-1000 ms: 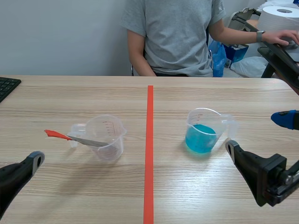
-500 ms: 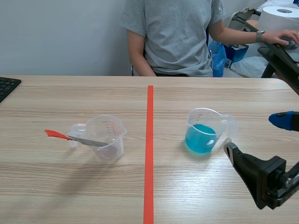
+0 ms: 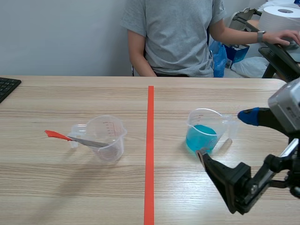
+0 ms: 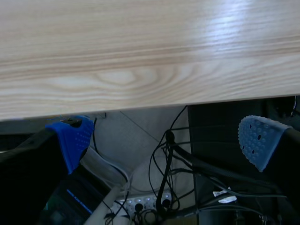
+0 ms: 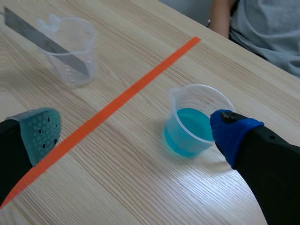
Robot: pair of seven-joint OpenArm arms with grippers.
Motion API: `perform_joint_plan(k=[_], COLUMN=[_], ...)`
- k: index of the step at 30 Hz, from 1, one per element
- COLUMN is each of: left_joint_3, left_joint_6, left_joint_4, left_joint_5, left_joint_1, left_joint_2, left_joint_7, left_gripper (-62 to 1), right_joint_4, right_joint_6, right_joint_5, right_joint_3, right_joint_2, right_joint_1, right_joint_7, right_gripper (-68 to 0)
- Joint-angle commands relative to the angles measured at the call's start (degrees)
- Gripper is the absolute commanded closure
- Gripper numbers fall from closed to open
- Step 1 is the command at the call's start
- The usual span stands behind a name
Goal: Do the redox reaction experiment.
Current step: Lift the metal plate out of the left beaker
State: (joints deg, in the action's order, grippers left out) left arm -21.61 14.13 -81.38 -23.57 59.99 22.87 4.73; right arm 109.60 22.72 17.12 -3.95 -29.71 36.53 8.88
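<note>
In the scene view, the right pincer (image 3: pixel 223 136) comes in from the lower right with its fingers spread wide. One finger lies low in front of the beaker of blue liquid (image 3: pixel 203 132) and the blue-padded one sits just right of it. That beaker stands right of centre on the tabletop (image 3: pixel 70 187), beside the orange tape line (image 3: pixel 149 154). Left of the line stands an empty beaker (image 3: pixel 107 137). A metal strip (image 3: pixel 77 139) with a red end leans over the empty beaker's rim. A person (image 3: pixel 173 33) in a grey shirt sits at the top, a keyboard (image 3: pixel 6 86) shows at the upper left, and a paper roll (image 3: pixel 280 17) at the upper right.

In the left wrist view, the left pincer (image 4: pixel 164 140) is spread apart and holds nothing. It hangs off the tabletop's edge above cables (image 4: pixel 164 168) and a power strip (image 4: pixel 140 205).

In the right wrist view, the fingers stand apart, and the blue liquid beaker is ahead between them, close to the blue-padded finger. The empty beaker with its strip stands farther off, across the line.
</note>
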Motion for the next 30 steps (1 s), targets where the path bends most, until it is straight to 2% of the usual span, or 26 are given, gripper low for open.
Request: perform_joint_plan(k=[1, 4, 9, 16, 23, 30], left_joint_3=[0.87, 2.62, 5.6, 8.5, 8.74, 8.74], left_joint_6=[0.57, 0.57, 0.55, 0.55, 0.55, 0.55], left_joint_4=[0.37, 2.99, 7.19, 11.3, 11.58, 11.58], left_joint_5=[-0.35, -0.33, 1.44, 2.23, 2.21, 2.19], left_joint_1=[-0.72, -1.88, -4.2, -6.84, -6.82, -6.82], left_joint_2=[-0.15, -0.15, -0.15, -0.15, -0.15, -0.15], left_joint_7=[0.59, 0.59, 0.68, 0.83, 0.81, 0.81], left_gripper=[-62.3, -62.3, -62.3, -62.3, -62.3, -62.3], right_joint_4=[1.05, 1.07, 1.07, 1.05, -0.37, -8.35], right_joint_6=[-0.22, -0.22, -1.33, -7.39, -11.28, -13.97], right_joint_5=[-0.57, -3.26, -7.82, -13.05, -18.58, -20.31], right_joint_3=[-1.73, -6.78, -15.72, -27.82, -37.16, -44.02], right_joint_2=[-0.59, -0.59, -0.57, 0.09, 3.8, 9.01], right_joint_1=[-1.79, -4.61, -9.55, -17.57, -24.39, -31.1], right_joint_7=[1.88, 2.29, 3.21, 3.26, 0.52, -0.83], right_gripper=[-67.9, -67.9, -67.9, -67.9, -67.9, -67.9])
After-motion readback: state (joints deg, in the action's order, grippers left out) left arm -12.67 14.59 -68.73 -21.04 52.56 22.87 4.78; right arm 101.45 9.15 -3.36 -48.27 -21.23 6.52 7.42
